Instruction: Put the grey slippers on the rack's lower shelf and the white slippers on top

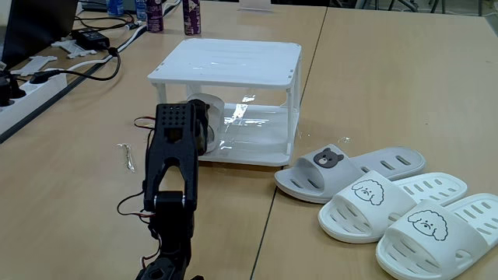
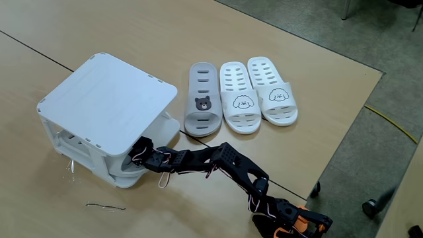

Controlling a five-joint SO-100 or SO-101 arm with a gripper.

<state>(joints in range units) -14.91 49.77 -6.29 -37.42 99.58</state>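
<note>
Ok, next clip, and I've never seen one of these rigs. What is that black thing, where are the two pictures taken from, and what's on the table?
The black thing is a small robot arm ending in a two-finger claw. Both pictures come from still cameras: one low, behind the arm, the other high, looking down.

The arm reaches into the white two-shelf rack, at its lower shelf, where a grey slipper sits right at the claw. Whether the claw is gripping it, I cannot tell.

Beside the rack lie one more grey bear-face slipper and two white puppy-face slippers. The rack's top holds nothing.
</note>
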